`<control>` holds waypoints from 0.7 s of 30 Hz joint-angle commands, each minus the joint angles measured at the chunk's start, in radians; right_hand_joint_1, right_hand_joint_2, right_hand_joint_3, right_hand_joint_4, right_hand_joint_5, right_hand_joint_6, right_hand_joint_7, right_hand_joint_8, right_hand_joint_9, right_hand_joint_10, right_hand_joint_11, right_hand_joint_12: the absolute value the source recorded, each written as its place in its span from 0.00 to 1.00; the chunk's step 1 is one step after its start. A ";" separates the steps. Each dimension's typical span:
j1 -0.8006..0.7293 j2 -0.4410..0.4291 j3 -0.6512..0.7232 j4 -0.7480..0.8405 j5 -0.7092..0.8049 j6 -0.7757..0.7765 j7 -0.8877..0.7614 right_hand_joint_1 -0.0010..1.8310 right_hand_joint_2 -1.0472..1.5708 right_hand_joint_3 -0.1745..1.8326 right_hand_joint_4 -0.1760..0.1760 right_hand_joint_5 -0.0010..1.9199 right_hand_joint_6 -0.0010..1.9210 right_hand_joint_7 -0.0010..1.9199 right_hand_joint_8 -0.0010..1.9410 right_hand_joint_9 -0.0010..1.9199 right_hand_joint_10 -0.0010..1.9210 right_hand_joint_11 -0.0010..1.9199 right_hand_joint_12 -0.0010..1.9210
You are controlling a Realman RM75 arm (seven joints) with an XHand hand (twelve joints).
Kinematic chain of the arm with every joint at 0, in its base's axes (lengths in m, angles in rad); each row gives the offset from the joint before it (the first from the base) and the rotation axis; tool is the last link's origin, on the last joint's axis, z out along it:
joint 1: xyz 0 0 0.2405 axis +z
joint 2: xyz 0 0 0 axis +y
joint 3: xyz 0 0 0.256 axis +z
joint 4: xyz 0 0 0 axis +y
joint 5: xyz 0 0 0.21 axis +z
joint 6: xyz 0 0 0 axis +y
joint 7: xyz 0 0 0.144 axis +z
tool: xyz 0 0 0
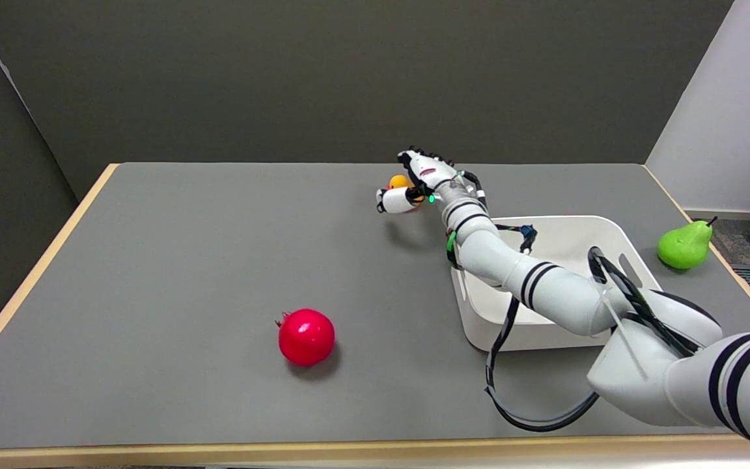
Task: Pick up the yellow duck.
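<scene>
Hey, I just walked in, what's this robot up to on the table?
The robot's right arm reaches across the grey table, and its right hand is open at the yellow duck near the far side. Only a bit of the duck shows between the fingers, so I can't tell whether it has left the table. A white bin sits under the arm, a red pomegranate lies nearer the front, and a green pear sits at the right edge.

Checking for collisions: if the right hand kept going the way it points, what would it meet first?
The right hand points toward the table's far left; the yellow duck already sits within its fingers. Beyond that, only bare table shows, though depth is unclear.
</scene>
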 commanded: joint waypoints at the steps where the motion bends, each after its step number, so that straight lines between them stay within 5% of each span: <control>1: 0.037 -0.028 -0.025 0.026 -0.006 -0.002 0.001 0.33 0.67 0.56 0.15 0.05 0.17 0.10 0.35 0.11 0.49 0.00 0.59; 21: 0.017 -0.028 -0.025 0.020 0.001 0.002 0.001 0.35 0.68 0.56 0.12 0.08 0.19 0.11 0.42 0.11 0.56 0.00 0.61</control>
